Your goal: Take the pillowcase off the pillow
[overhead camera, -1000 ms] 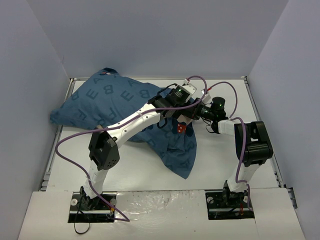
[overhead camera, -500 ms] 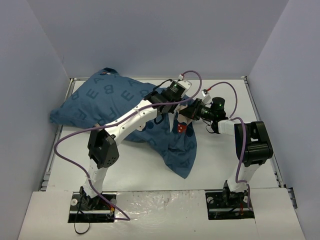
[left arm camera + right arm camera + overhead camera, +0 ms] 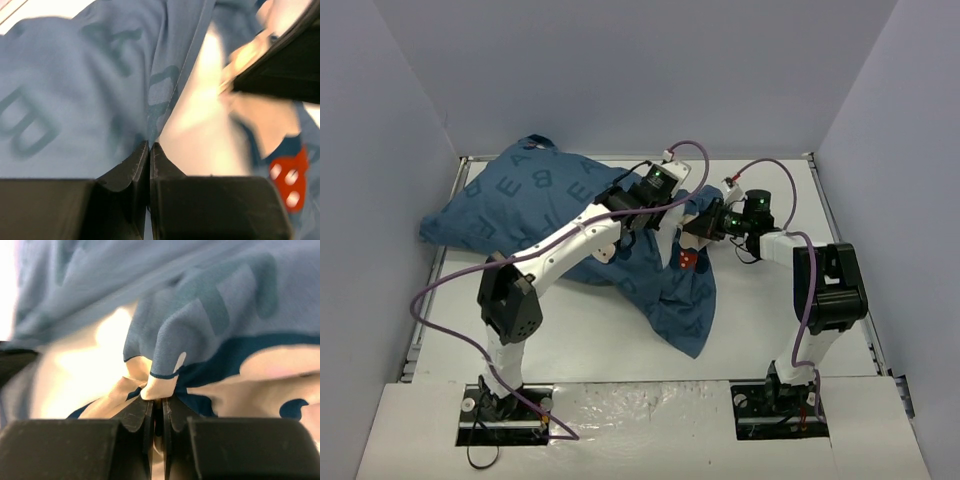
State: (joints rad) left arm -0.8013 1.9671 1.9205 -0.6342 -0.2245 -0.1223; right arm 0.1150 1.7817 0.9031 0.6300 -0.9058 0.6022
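Top external: the pillowcase [image 3: 535, 205] lies across the back left of the tabletop [image 3: 590, 335], bulging and full at the left, with a looser flap trailing toward the near centre. The pillow is mostly hidden inside it, showing white only in the opening between the grippers, so I cannot place it more exactly. Both arms reach to the same spot at the right-hand end of the fabric. The left gripper [image 3: 678, 203] comes in from the left and the right gripper [image 3: 692, 230] from the right, just beside each other, with the red bow print [image 3: 686, 261] right below them. From this height I cannot read either gripper's fingers. Left wrist: the left gripper [image 3: 149, 150] has its fingers [image 3: 131, 167] pressed together, and a stitched hem of the pillowcase [image 3: 75, 90] runs straight down into the tips, so I log it as clamped on that edge. Right of the hem there is a pale, washed-out patch [image 3: 195, 125]; I cannot tell what it is. The red bow with white dots [image 3: 287, 175] sits at the lower right, blurred. Right wrist: the right gripper [image 3: 156, 410] is closed, its fingers [image 3: 137, 415] together on a small bunched fold of the pillowcase [image 3: 215, 305] where cream print meets dark blue. The fabric rises from that pinch and fills the upper frame.
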